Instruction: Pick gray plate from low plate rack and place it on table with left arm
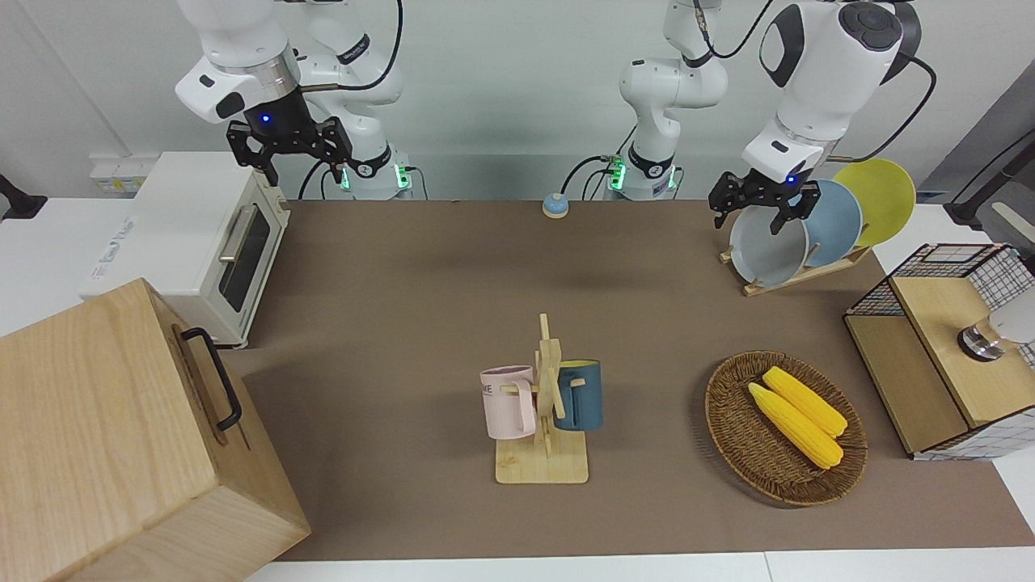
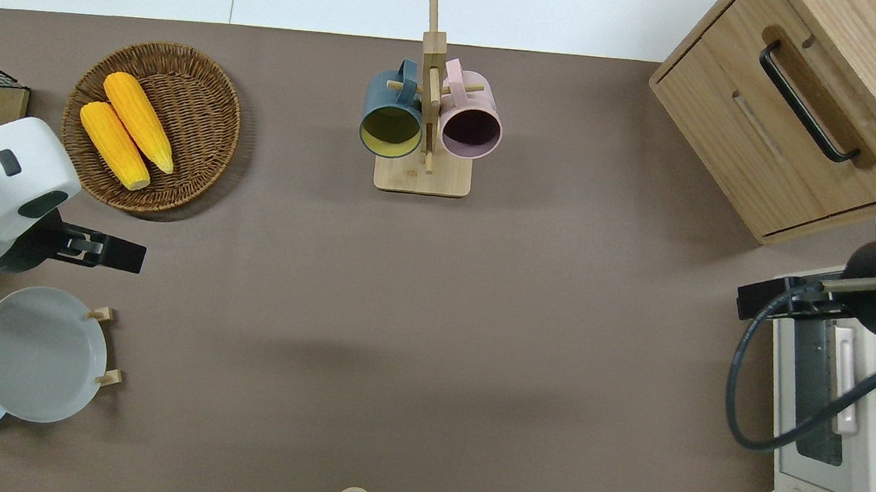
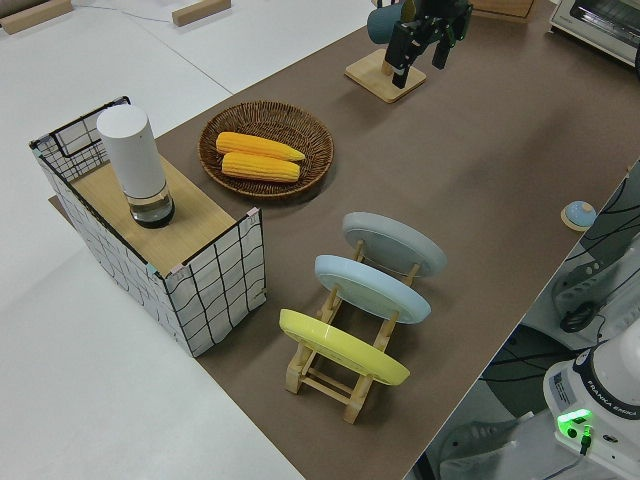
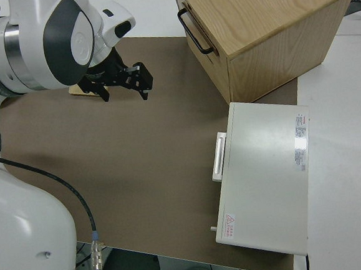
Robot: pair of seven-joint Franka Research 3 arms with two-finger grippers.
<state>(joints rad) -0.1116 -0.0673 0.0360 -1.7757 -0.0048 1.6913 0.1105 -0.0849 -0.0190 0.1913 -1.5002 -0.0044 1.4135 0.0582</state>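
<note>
The gray plate (image 1: pixel 766 249) stands on edge in the end slot of the low plate rack (image 1: pixel 800 274), at the end toward the table's middle. It also shows in the overhead view (image 2: pixel 39 352) and the left side view (image 3: pixel 394 243). My left gripper (image 1: pixel 752 214) is open and empty, high in the air, well away from the plate. In the overhead view it (image 2: pixel 105 251) is over the bare table (image 1: pixel 404 323) between the basket and the rack (image 2: pixel 112 377). My right arm is parked, its gripper (image 1: pixel 287 153) open.
A sky-blue plate (image 1: pixel 837 222) and a yellow plate (image 1: pixel 880 198) fill the rack's other slots. A wicker basket with corn (image 1: pixel 784 424), a mug stand (image 1: pixel 543 404), a wire crate (image 1: pixel 938 347), a toaster oven (image 1: pixel 202 242), a wooden cabinet (image 1: pixel 121 444) and a small bell (image 1: pixel 555 205) stand around.
</note>
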